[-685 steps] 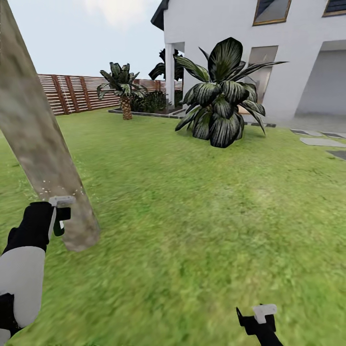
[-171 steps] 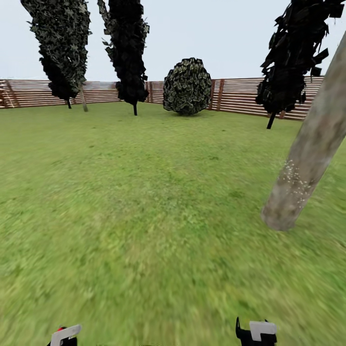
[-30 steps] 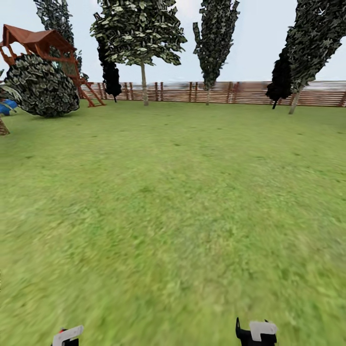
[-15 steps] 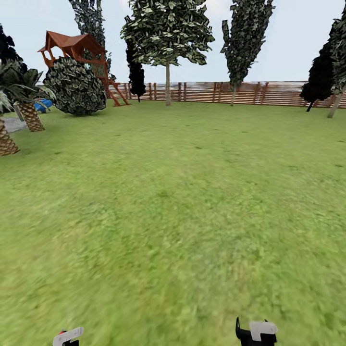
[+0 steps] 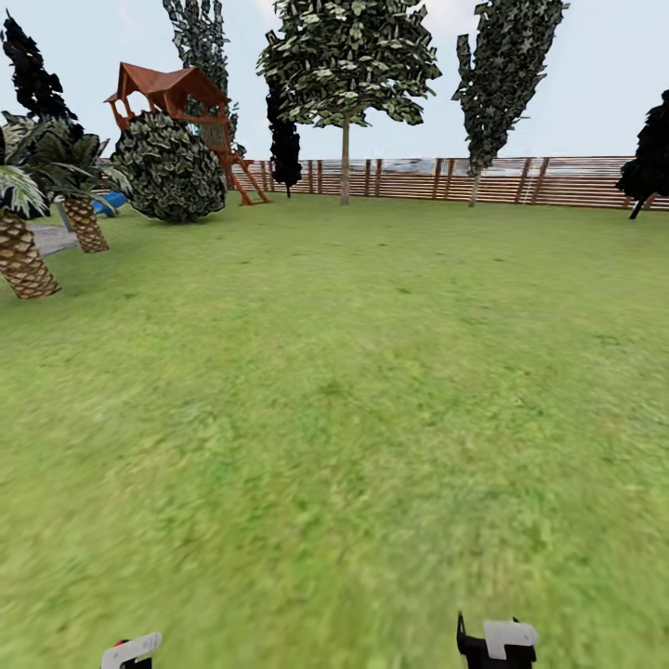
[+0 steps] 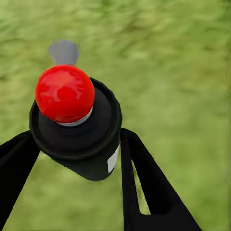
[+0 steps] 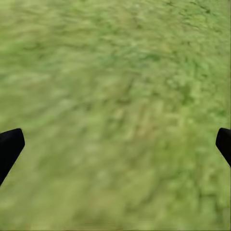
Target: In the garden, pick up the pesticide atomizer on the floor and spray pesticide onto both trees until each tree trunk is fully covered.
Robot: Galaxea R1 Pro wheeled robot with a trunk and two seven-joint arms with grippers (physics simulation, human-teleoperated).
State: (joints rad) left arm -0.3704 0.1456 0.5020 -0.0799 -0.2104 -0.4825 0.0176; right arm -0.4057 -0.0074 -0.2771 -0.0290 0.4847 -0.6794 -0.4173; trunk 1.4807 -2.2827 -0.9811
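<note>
1. Bottle first: the pesticide atomizer (image 6: 77,130) sits between the two black fingers (image 6: 144,187) of the left gripper (image 6: 72,159). It is a small dark bottle with a round red top (image 6: 65,94) and a grey nozzle tab beyond the top. The fingers are closed narrowly against its body, one on each side.

2. Handling, as a judgement: it looks small and light, with a hard, smooth, rounded body. Such a surface may slip or twist between two thin fingers, so the hold should stay on the dark body below the shoulder, where it is now. The red top and nozzle are best left free, since the spray must leave there.

3. Left gripper in the head view (image 5: 130,650): its pale tip and a spot of red show at the low edge of the picture, low over the grass.

4. Right gripper (image 5: 497,643): it shows at the low edge of the head view. In the right wrist view its two dark fingertips (image 7: 10,144) stand far apart at the picture's sides, wide and holding nothing, with grass between them.

5. Lawn (image 5: 353,400): open grass lies ahead, with no thick pale trunk near.

6. Far things: a brown slat fence (image 5: 483,178), a thin-stemmed leafy tree (image 5: 346,65), a round bush (image 5: 169,167), a wooden play tower (image 5: 172,88) and two palms (image 5: 23,251) at the left. The robot seems to be nearly still.
</note>
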